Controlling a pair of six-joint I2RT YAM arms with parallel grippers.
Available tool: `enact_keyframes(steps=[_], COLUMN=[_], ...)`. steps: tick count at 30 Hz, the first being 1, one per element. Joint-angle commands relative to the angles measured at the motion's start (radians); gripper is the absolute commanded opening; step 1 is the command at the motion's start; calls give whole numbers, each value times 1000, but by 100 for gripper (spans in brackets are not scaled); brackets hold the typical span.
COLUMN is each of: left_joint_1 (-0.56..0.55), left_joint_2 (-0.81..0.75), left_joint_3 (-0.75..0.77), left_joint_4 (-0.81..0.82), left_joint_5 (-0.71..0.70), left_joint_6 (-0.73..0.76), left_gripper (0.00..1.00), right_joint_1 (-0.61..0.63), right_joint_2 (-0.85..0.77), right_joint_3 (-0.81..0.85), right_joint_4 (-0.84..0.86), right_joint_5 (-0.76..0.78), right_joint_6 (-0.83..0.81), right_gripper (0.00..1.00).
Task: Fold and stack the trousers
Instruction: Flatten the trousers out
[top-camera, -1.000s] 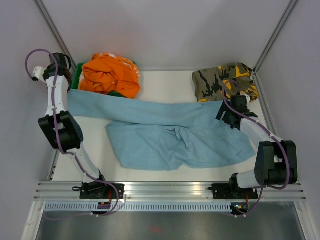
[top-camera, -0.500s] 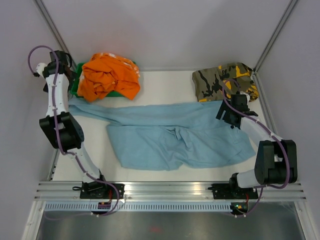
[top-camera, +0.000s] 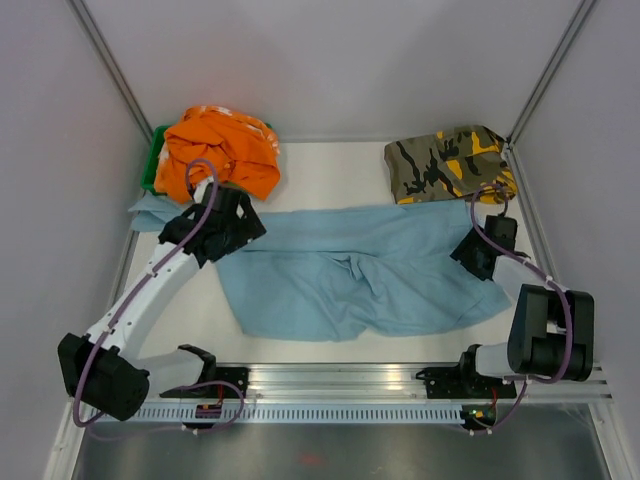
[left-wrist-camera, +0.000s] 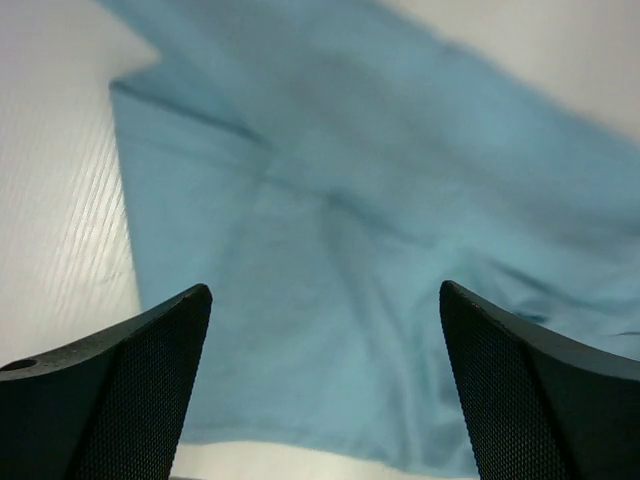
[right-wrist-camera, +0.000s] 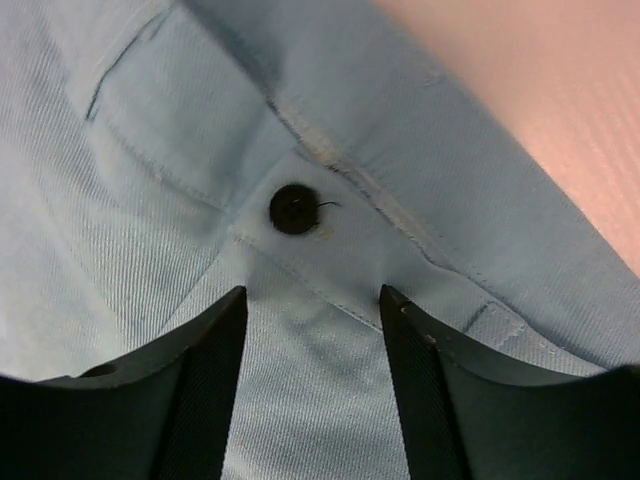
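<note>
Across the table, the trousers lie spread and unfolded; all folding and stacking is outstanding. We find left gripper and right gripper jaws apart, holding nothing, the left well above the cloth, the right just above it.

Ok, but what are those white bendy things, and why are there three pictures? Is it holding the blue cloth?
Those white bendy things are two robot arms, bolted at the near edge of a table. Each arm ends in a hand with two fingers. The big picture comes from a camera up above, looking down. The other two come from little cameras on the wrists, so the black shapes at the bottom are each hand's own fingers. On the table lie light blue trousers, spread out and rumpled. There is an orange garment at the back left and a camouflage garment at the back right. The left hand is open over the left part of the trousers. The right hand is open too, close over the dark waist button. Neither hand is holding anything.
</note>
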Motion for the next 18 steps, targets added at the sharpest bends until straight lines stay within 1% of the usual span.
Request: enact_keyframes(steps=[1,2,3,5,6,8,10,11,15,16,18], left_joint_1=[-21,-24,-30,-32,-32,-32,-30,-30,-30,-30,-29], left_joint_2=[-59,-84,-133,-174,-202,-219,-225,-224,-204,-192,-175], left_joint_3=[-139,-185,-204,-245,-254,-296,-360,-388,-523,-573,-607], left_joint_4=[-39,-38,-41,-62,-76,-107,-113,-102,-69,-50,-3], left_joint_5=[69,73,65,28,10,-32,-33,-24,1,7,13], left_joint_6=[-24,-33,-40,-66,-89,-120,-177,-195,-359,-370,-384], left_gripper=[100,100,100,100,100,100,100,100,100,100,100], right_joint_1=[-94,-167,-202,-275,-294,-338,-395,-413,-463,-484,-510], right_joint_2=[60,46,34,-9,-27,-78,-119,-125,-139,-139,-136], right_joint_3=[-78,-102,-112,-118,-118,-119,-136,-138,-129,-124,-124], right_joint_4=[-41,-44,-46,-76,-105,-129,-132,-141,-156,-156,-147], right_joint_5=[-72,-101,-109,-94,-81,-46,-55,-52,-41,-8,-15], right_joint_6=[81,87,87,76,72,55,74,81,81,82,79], right_gripper=[63,62,60,50,48,48,48,48,48,48,48])
